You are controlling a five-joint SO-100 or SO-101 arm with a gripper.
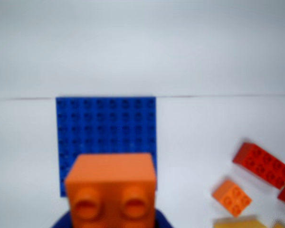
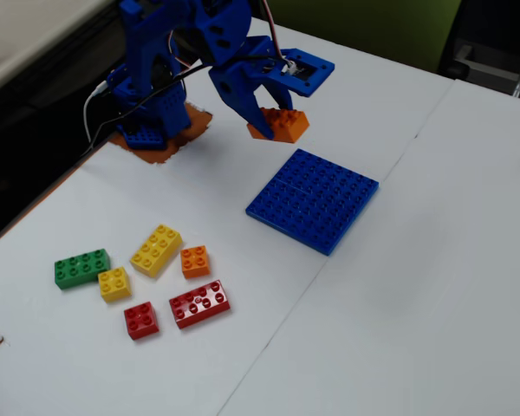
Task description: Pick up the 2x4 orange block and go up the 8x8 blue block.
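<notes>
We see gripper (image 2: 276, 111) clamped on orange block (image 2: 280, 125), jaws closed around it, block lifted off table (image 2: 433, 286). Block hangs beside blue plate (image 2: 313, 199), near its far corner in fixed view. Plate lies flat, nothing on it. Wrist view: orange block (image 1: 111, 190) fills foreground, plate (image 1: 106, 130) behind. Loose bricks near front-left: green (image 2: 81, 268), yellow (image 2: 156, 250), small orange (image 2: 195, 261), red (image 2: 199, 303).

Looking like smooth molded plastic all round: 2x4 orange block (image 2: 280, 124) showing a slightly glossy skin, 8x8 blue block (image 2: 313, 198) catching a soft sheen across its studs. Blue end effector (image 2: 264, 113) seeming a duller, printed-looking plastic. Table (image 2: 433, 286) reading as matt white, smooth, paper-like.
</notes>
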